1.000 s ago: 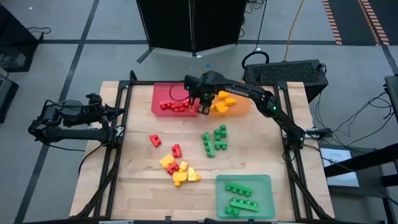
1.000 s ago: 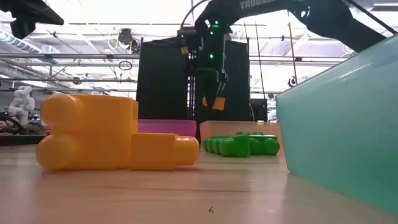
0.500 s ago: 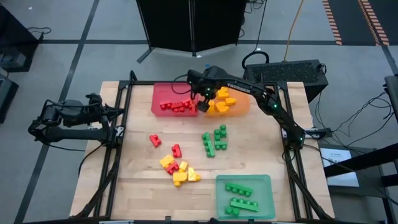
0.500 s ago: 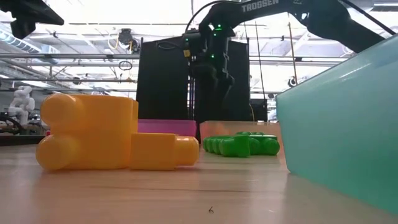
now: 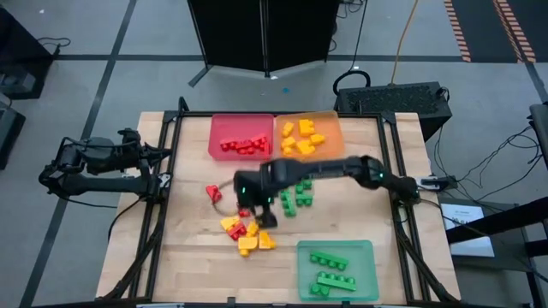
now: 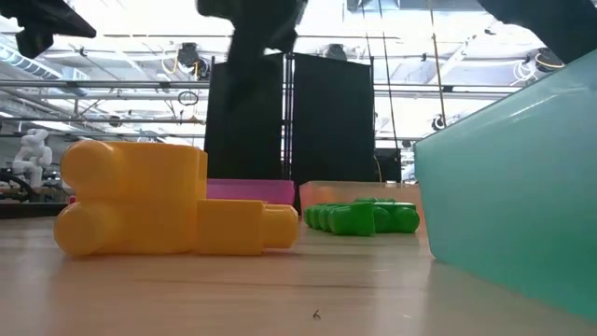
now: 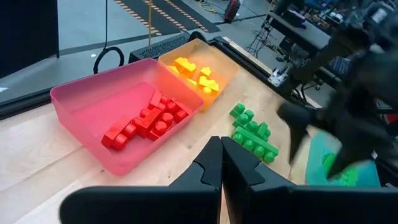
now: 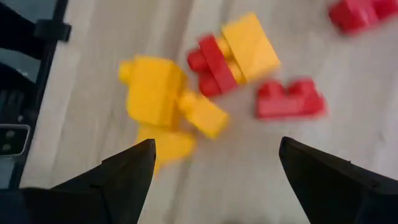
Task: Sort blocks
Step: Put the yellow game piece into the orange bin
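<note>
Loose blocks lie on the wooden table: a yellow and red cluster, two red blocks and a green cluster. My right gripper hovers open above the yellow and red cluster. In its wrist view, yellow blocks and red blocks lie below its spread fingers, and it holds nothing. My left gripper waits shut at the table's left edge, its fingers closed on nothing.
A red tray with red blocks and an orange tray with yellow blocks stand side by side at the far edge. A green tray with green blocks sits at the near right. Bare wood lies at the near left.
My right gripper opened over the orange tray and let go of a yellow block, which now lies in that tray. The gripper then swung toward the near edge and left, and now stands above the loose yellow and red cluster, still open.
</note>
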